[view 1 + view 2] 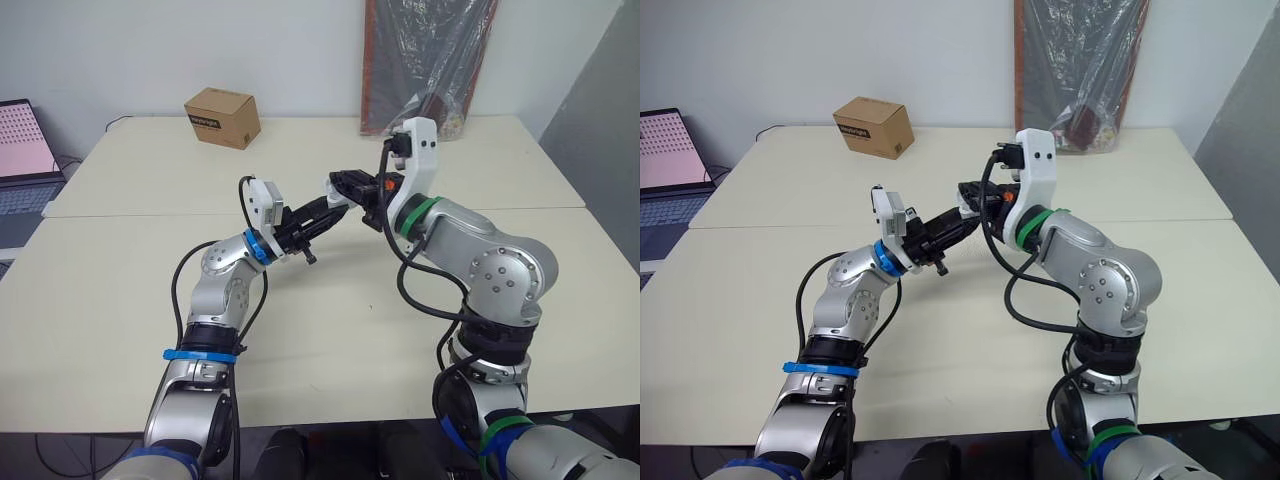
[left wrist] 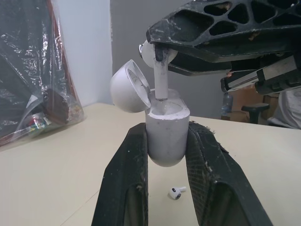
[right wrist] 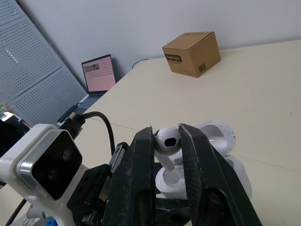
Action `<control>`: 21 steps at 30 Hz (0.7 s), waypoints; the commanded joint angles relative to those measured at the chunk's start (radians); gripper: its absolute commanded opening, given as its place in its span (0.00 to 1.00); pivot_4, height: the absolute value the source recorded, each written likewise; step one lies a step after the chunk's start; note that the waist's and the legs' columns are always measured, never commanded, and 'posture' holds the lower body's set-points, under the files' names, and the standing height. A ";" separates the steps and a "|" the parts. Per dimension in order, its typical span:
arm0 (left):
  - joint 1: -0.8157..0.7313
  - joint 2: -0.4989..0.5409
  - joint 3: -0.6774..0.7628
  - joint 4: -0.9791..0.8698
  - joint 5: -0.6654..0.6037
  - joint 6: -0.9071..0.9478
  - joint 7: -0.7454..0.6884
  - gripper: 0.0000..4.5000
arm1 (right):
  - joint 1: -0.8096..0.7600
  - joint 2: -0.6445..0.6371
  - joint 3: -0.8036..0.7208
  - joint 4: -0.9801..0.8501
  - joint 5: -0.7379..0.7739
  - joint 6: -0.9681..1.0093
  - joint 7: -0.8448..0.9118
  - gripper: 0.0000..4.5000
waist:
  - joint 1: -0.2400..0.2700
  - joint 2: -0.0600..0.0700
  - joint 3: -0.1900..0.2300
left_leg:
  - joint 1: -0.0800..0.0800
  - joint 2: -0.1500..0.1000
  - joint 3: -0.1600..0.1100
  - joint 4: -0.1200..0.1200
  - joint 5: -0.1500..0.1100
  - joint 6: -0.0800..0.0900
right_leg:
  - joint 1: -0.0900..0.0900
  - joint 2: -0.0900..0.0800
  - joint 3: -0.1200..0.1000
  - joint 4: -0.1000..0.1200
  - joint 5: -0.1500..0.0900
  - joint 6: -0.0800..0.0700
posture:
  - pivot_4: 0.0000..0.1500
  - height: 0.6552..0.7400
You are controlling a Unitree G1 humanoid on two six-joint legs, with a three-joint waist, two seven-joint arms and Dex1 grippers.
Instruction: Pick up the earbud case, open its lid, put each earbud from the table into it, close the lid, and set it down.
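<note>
The left pincer (image 2: 168, 131) grips the open case (image 2: 167, 143), the right pincer (image 3: 167, 132) pinches an earbud (image 3: 167, 141) at its mouth — a crooked push could jam or drop it.

We see two arms of rounded silver metal, the left arm (image 1: 222, 278) ringed with blue bands (image 1: 200, 354) and the right arm (image 1: 490, 258) with green bands (image 1: 415, 213), both trailing looped black cables (image 1: 404, 285). White boxy wrist housings (image 1: 420, 150) sit above. The left gripper (image 2: 168, 127) has scuffed black fingers (image 2: 126, 181) — the right gripper (image 3: 165, 132) shows triangular cut-outs.

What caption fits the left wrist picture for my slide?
Left tool grips the open white plastic earbud case; right tool holds a white earbud at its mouth.
</note>
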 commanded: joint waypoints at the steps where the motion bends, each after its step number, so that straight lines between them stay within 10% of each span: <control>1: -0.008 0.011 0.025 -0.036 -0.023 -0.002 0.005 0.16 | 0.002 -0.008 0.007 -0.035 0.021 -0.023 -0.004 0.09 | 0.000 0.000 0.000 | 0.000 0.000 0.000 0.000 0.000 0.000 | 0.000 0.000 0.000 0.000 0.000 0.000 | 1.00 1.00; 21: -0.068 -0.074 0.023 -0.048 -0.013 -0.010 0.102 0.16 | -0.002 0.023 0.040 -0.021 0.004 -0.040 -0.065 0.09 | 0.001 0.000 0.000 | 0.000 0.000 0.000 0.000 0.000 0.000 | 0.000 0.000 0.000 -0.001 0.000 0.000 | 1.00 1.00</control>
